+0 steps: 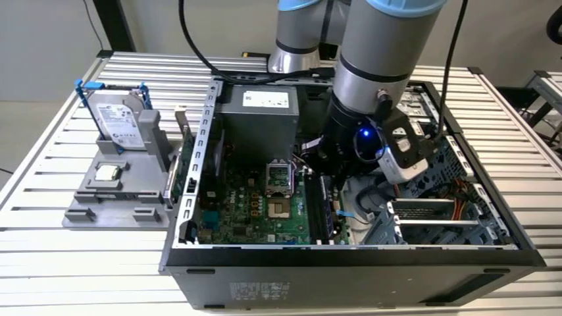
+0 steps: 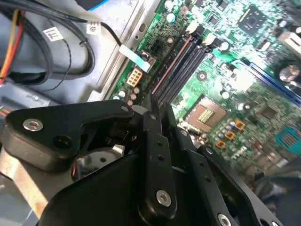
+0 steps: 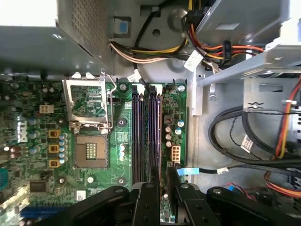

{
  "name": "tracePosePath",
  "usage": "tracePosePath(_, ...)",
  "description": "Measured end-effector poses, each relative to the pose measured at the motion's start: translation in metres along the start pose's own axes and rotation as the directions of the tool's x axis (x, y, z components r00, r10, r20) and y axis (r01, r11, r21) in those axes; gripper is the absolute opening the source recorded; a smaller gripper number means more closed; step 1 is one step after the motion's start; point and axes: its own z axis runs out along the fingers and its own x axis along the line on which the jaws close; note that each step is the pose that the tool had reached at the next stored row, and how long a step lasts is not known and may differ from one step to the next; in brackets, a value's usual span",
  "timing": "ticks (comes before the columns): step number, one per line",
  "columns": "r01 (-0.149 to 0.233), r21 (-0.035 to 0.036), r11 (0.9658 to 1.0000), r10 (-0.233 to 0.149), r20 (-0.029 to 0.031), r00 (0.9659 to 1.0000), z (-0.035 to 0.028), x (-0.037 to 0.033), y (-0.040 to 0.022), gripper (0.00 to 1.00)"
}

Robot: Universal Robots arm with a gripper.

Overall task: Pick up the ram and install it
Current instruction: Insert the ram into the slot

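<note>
Gripper (image 3: 162,181): just above memory slots (image 3: 146,132), open and empty | Ram (image 1: 173,176): apparently on edge outside the case, well apart from slots | Slots empty; install judged outstanding

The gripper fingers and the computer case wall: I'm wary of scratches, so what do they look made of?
The gripper fingers look like matte black plastic or coated metal, with small screws. The case wall looks like bare grey sheet metal, punched with holes.
</note>
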Motion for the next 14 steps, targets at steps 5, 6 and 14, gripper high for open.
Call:
tracePosePath(5, 0.000, -0.0009, 1.0000, 0.000, 0.0001, 1.0000, 0.0000, 0.0000, 0.0000, 0.00)
tracePosePath(6, 0.000, -0.0008, 1.0000, 0.000, 0.0000, 1.0000, -0.0001, 0.0000, 0.0000, 0.00)
tracePosePath(14, 0.000, -0.0026, 1.0000, 0.000, 0.0000, 1.0000, -0.0001, 0.0000, 0.0000, 0.00)
